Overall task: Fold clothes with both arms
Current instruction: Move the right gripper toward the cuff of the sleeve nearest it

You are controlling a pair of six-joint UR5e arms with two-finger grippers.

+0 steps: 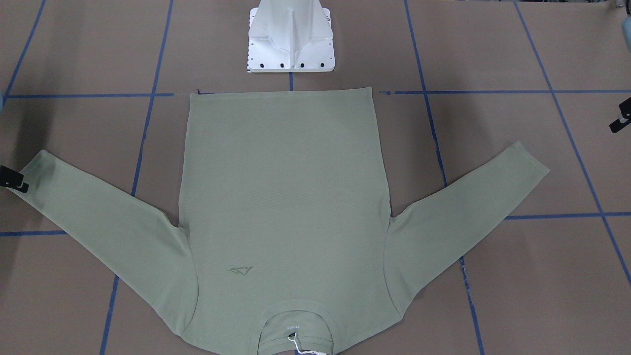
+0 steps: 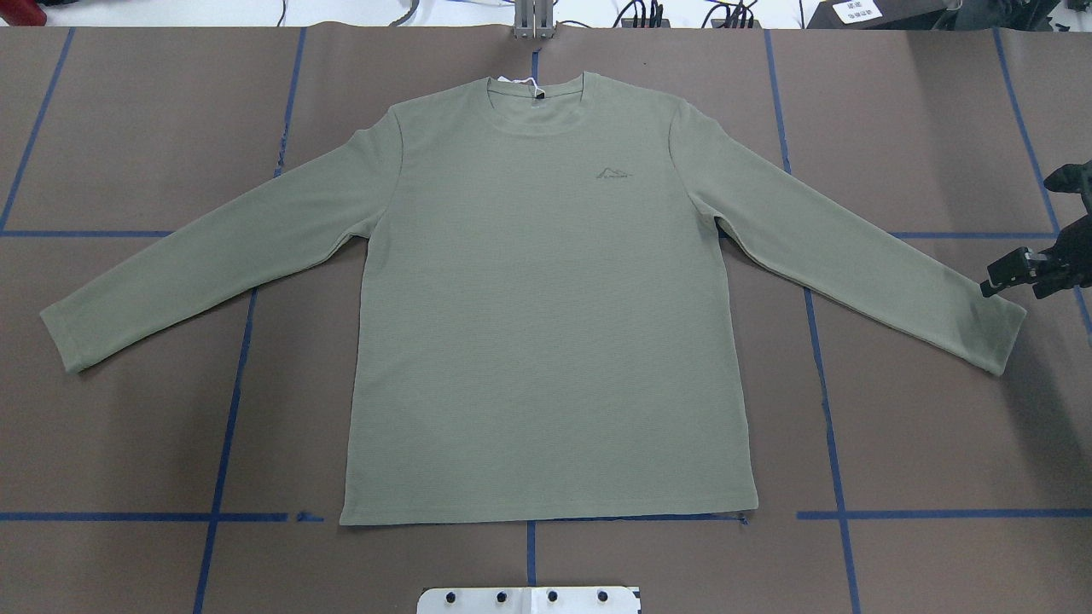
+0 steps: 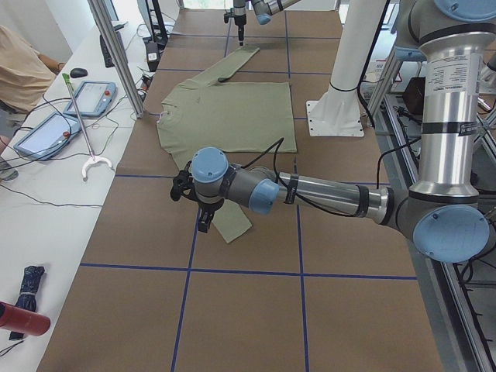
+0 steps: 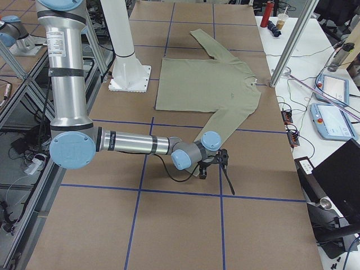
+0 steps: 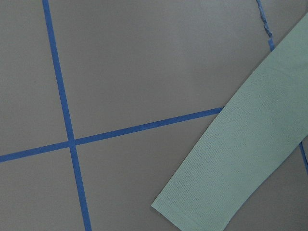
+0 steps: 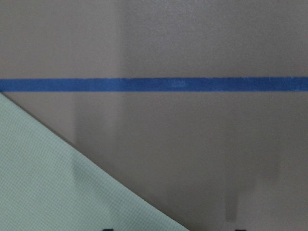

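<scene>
The sage-green long-sleeved shirt lies flat and face up on the brown table, both sleeves spread out, collar and white tag at the far edge. My right gripper hovers just off the cuff of the sleeve on my right. The right wrist view shows that sleeve's edge and two finger shadows set well apart, so it is open and empty. My left gripper hangs by the other cuff. It is cut off at the frame edge in the front view, but its jaws stand open.
The white pedestal base stands at the shirt's hem side. Blue tape lines grid the table. A side bench with tablets and a person lies beyond the collar edge, behind a metal post.
</scene>
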